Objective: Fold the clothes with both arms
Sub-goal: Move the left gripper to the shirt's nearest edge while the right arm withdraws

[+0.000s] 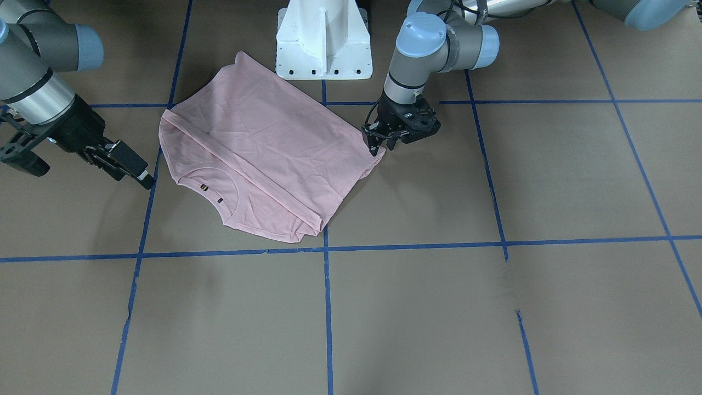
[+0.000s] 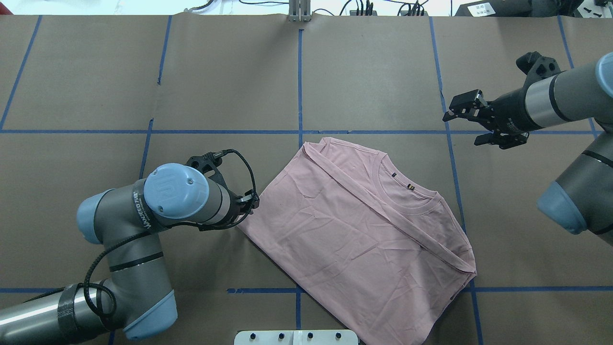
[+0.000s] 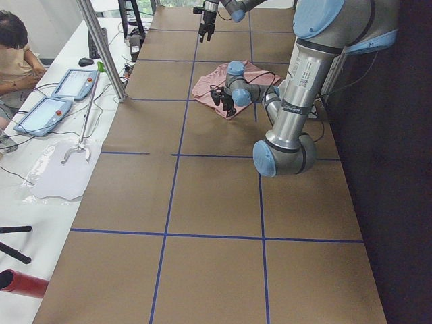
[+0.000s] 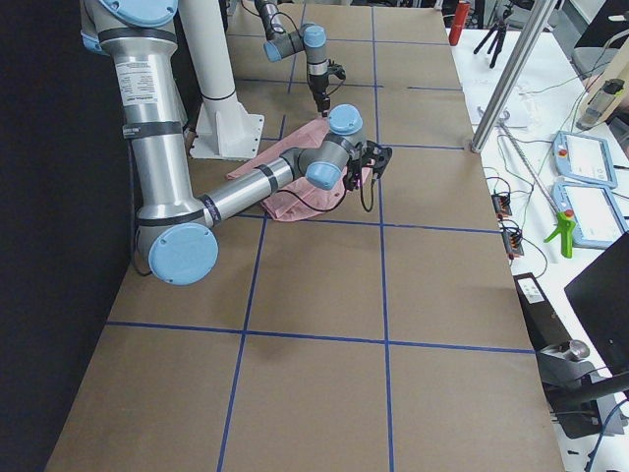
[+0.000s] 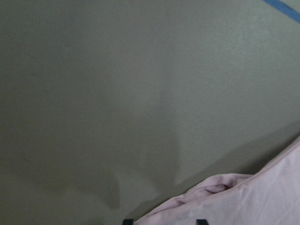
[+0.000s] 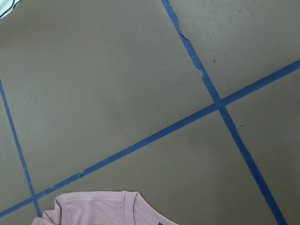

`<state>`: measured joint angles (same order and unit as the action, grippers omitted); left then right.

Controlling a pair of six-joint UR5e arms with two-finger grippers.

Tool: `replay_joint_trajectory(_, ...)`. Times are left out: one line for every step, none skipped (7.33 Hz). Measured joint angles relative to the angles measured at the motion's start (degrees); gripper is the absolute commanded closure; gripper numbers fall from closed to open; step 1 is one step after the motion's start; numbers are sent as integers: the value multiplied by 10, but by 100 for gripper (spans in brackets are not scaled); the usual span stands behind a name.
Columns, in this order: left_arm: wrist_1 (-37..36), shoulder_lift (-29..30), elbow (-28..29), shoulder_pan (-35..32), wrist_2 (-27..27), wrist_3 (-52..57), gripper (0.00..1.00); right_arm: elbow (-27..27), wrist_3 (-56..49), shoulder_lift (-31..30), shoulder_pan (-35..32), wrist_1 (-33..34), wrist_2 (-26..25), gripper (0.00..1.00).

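The pale pink T-shirt (image 1: pixel 263 159) (image 2: pixel 359 239) lies folded, plain side up and askew, with its collar on the side away from the robot's base. My left gripper (image 1: pixel 382 148) (image 2: pixel 250 203) is down at the shirt's left corner. In the left wrist view its two fingertips (image 5: pixel 127 221) stand a little apart, open, with the bunched cloth edge (image 5: pixel 262 197) between them. My right gripper (image 1: pixel 129 173) (image 2: pixel 464 128) hangs open and empty over bare table, off the collar side. The right wrist view shows only the shirt's edge (image 6: pixel 93 208).
The white pedestal base (image 1: pixel 323 49) stands close behind the shirt. Blue tape lines (image 2: pixel 299 86) cross the brown table. In the exterior left view a person (image 3: pixel 13 54) sits at a side desk with tablets (image 3: pixel 44 111), beyond a metal pole (image 3: pixel 101 47).
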<state>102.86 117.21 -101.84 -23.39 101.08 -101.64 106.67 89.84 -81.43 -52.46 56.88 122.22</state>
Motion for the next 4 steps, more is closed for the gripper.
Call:
replay_joint_trajectory(-7,2,1,5,0,-5,47,-1,0,0,0,0,0,0)
replay_joint_trajectory(-9,2,2,9,0,-7,47,-2,0,0,-1,1,0,0)
replay_joint_trajectory(-10,3,4,11,0,-8,48,-3,0,0,-1,1,0,0)
replay_joint_trajectory(-10,3,6,11,0,-8,48,-3,0,-1,-1,1,0,0)
